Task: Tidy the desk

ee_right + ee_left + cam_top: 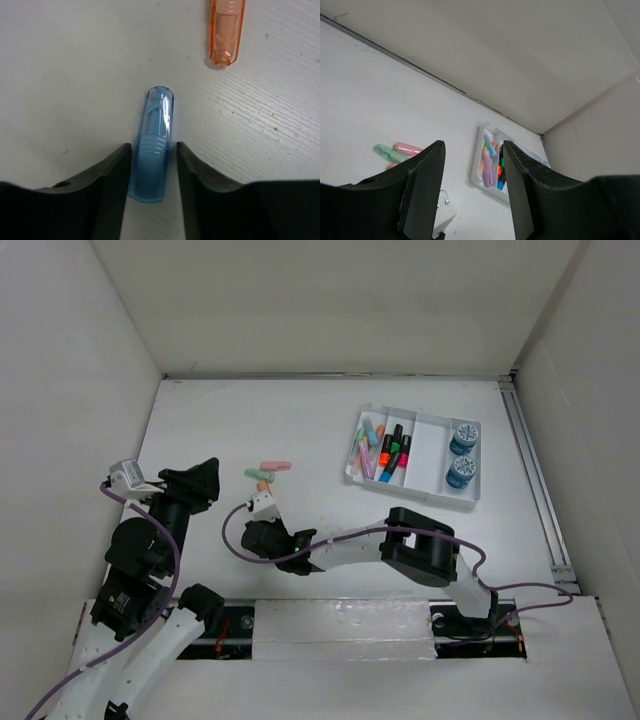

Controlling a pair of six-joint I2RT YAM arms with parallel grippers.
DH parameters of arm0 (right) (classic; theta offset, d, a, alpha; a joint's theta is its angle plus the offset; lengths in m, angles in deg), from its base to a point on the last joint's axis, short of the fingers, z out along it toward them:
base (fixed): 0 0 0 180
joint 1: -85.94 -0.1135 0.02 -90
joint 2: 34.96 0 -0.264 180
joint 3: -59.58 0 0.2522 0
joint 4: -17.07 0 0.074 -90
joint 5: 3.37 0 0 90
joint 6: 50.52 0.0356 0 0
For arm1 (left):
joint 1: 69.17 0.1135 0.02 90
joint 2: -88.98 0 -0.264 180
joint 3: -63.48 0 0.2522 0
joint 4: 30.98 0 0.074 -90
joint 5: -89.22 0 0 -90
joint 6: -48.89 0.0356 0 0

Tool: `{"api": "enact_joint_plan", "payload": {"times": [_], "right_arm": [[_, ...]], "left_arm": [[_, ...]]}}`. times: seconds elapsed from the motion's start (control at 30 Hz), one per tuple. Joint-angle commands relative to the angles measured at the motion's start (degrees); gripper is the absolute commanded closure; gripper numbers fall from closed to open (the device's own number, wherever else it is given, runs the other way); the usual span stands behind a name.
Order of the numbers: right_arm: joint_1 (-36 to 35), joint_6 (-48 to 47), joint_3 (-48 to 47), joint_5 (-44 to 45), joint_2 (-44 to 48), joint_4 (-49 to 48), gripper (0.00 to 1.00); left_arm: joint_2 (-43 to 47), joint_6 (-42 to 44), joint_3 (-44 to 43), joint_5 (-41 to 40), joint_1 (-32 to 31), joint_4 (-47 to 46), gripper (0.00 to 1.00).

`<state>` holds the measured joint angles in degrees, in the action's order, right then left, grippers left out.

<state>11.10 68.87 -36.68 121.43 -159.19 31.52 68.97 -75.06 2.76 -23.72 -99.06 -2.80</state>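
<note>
The white desk (250, 420) bears three loose highlighters left of centre: pink (275, 465), green (257, 474) and orange (264, 485). My right gripper (266, 518) hangs low just in front of them. In the right wrist view it (152, 150) is open, its jaws straddling a translucent blue highlighter (155, 135) that lies on the desk. The left finger touches it and a thin gap shows at the right finger. The orange highlighter's tip (227, 30) lies beyond. My left gripper (205, 472) is open and empty, raised at the left (473, 147).
A small white compartmented tray (415, 415) stands at the back right, holding several highlighters (385, 450) and two blue round tubs (462, 453). It also shows in the left wrist view (476, 170), with the pink (409, 148) and green (389, 152) highlighters. White walls border the desk.
</note>
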Motion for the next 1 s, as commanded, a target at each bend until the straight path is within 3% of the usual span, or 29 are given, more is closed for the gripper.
{"api": "enact_joint_plan", "payload": {"times": [0.0, 0.03, 0.13, 0.27, 0.37, 0.5, 0.57, 0.77, 0.9, 0.93, 0.97], "right_arm": [[-0.39, 1.02, 0.67, 0.52, -0.41, 2.04, 0.58], [-0.39, 1.46, 0.76, 0.70, -0.40, 1.95, 0.70], [-0.39, 3.38, 1.02, 3.15, 0.03, 2.65, 0.85], [2.07, 8.13, 5.23, 5.28, 6.34, 2.13, 0.86], [9.44, 12.44, 12.52, 1.33, 14.95, -0.07, 0.86], [21.91, 18.85, 22.01, -0.09, 25.06, -1.57, 0.88], [35.39, 23.59, 28.14, -1.31, 32.60, -1.13, 0.87], [48.02, 26.15, 30.12, -1.50, 36.50, 4.57, 0.87], [52.42, 28.00, 27.23, 0.53, 36.77, 9.76, 0.79], [52.44, 27.31, 27.13, 0.09, 36.77, 9.42, 0.61], [53.05, 27.22, 26.69, 0.26, 36.60, 9.51, 0.51]], "left_arm": [[0.32, -0.24, -1.56, 0.09, -0.17, -1.85, 0.54], [0.32, -0.15, -1.47, 0.17, -0.17, -1.76, 0.54], [0.50, -0.06, -1.38, 0.26, -0.17, -1.85, 0.54], [0.50, 0.12, -1.29, 0.96, -0.17, -1.93, 0.54], [0.76, 0.20, -1.12, 1.14, -0.17, -2.11, 0.54], [0.85, 0.38, -1.03, 1.76, -0.17, -2.28, 0.54], [0.68, 0.56, -0.85, 2.28, -0.17, -2.55, 0.54], [0.41, 0.91, -0.85, 2.72, -0.17, -2.64, 0.54], [0.32, 1.08, -0.68, 2.99, -0.17, -3.07, 0.54], [0.32, 1.08, -0.76, 3.07, -0.17, -3.08, 0.54], [0.24, 1.17, -0.68, 3.08, -0.17, -3.16, 0.54]]}}
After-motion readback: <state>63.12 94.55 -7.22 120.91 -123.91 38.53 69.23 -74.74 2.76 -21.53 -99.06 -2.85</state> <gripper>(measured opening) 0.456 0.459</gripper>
